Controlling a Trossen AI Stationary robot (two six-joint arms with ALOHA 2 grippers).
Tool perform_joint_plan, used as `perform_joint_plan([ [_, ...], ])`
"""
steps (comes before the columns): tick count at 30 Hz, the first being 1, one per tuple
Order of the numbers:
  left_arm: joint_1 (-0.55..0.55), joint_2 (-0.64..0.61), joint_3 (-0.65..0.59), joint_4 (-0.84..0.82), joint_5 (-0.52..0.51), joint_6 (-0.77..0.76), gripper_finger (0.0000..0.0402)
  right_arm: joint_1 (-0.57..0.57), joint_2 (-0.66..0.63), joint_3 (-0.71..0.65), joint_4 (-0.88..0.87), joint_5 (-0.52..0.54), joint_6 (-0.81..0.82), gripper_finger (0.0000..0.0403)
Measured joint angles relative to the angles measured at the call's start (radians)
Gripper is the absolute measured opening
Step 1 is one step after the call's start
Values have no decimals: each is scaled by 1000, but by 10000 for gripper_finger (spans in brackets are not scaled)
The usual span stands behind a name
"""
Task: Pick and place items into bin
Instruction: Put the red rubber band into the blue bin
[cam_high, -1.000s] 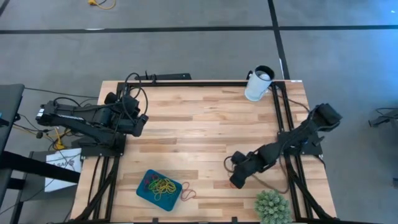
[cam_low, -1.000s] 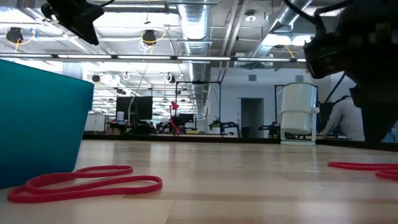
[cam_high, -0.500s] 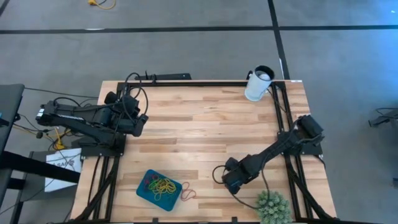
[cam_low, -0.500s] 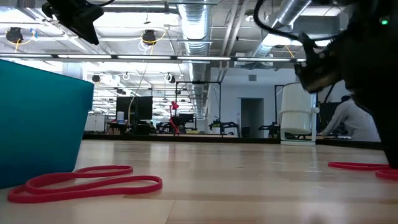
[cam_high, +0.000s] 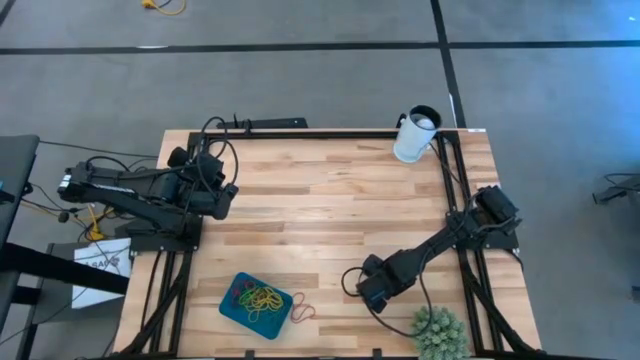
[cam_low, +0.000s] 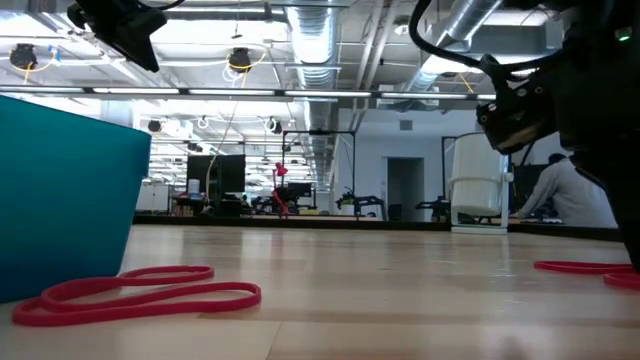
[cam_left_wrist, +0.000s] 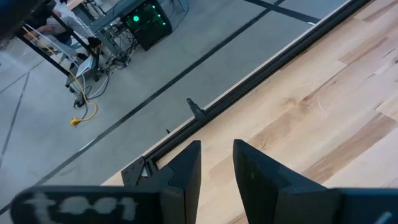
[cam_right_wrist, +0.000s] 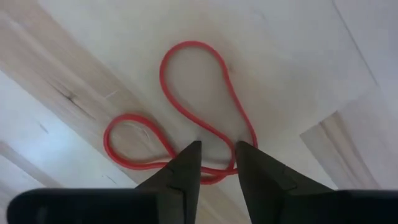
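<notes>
Bright overhead light, perhaps slight blur

Table (cam_high: 330, 200): light wood planks, butcher-block look, smooth with a slight sheen, visible grain and knots; black metal frame (cam_high: 320, 134) at the edge. Red rubber band (cam_right_wrist: 186, 112): thin, matt rubber. Teal bin (cam_high: 232, 306): smooth plastic, matt. Right gripper (cam_right_wrist: 216, 163) fingers: dark matt plastic. White cup (cam_high: 412, 140): smooth. Floor (cam_high: 300, 70): grey, matt, concrete-like.
</notes>
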Motion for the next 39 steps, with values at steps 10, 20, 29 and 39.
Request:
perform_joint_plan([
  [10, 0, 0, 0, 0, 3, 0, 85, 5, 0, -1, 43, 74, -68, 10],
  [20, 0, 0, 0, 0, 4, 0, 85, -46, -9, 166, 165, 276, -350, 1],
  [29, 0, 0, 0, 4, -8, 8, 85, -168, -10, 296, 503, 313, -896, 1],
  [39, 0, 0, 0, 3, -49, 60, 85, -323, 3, 343, 975, 34, -1177, 0],
])
